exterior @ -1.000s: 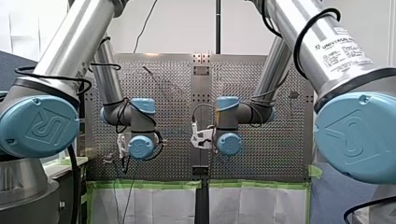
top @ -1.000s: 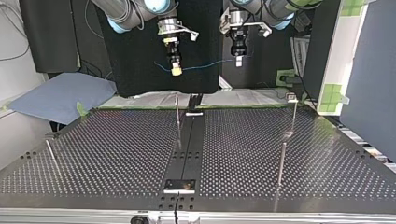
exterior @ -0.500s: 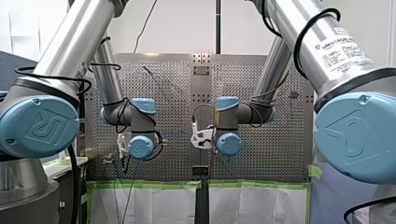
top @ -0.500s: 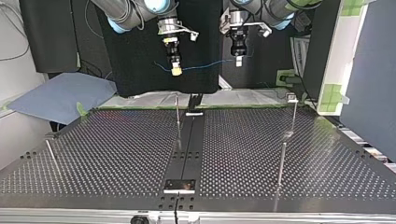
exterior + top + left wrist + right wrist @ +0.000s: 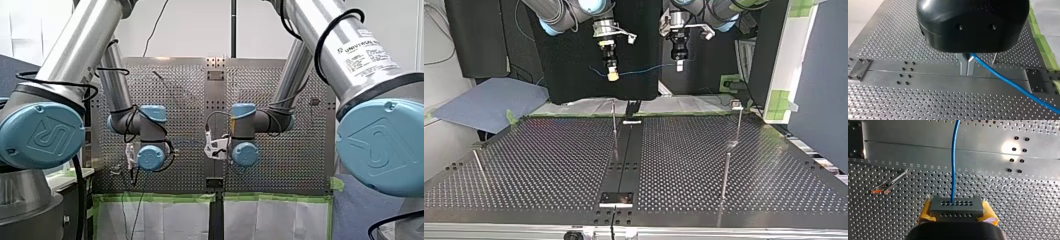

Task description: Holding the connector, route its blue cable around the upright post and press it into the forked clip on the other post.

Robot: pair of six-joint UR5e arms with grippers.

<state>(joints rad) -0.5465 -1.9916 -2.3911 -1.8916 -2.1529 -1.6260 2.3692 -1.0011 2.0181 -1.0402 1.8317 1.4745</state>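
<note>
My right gripper (image 5: 957, 212) is shut on a grey connector (image 5: 956, 204) between its yellow pads. A blue cable (image 5: 954, 160) leaves the connector and runs straight ahead. In the left wrist view my left gripper (image 5: 967, 71) has its metal fingers shut on the blue cable (image 5: 1010, 83), which trails off to one side. In the top view both grippers hang high above the table's far edge, my right gripper (image 5: 612, 75) at the left and my left gripper (image 5: 679, 65) at the right, with the cable (image 5: 644, 70) stretched between them. A thin upright post (image 5: 614, 125) stands below my right gripper.
A post with a small block on top (image 5: 737, 120) stands at the top view's right, with a post (image 5: 725, 175) nearer the camera that has a small clear piece on top. A leaning rod (image 5: 479, 167) is at the left. A dark rail (image 5: 626, 155) runs down the middle of the perforated table (image 5: 549, 160).
</note>
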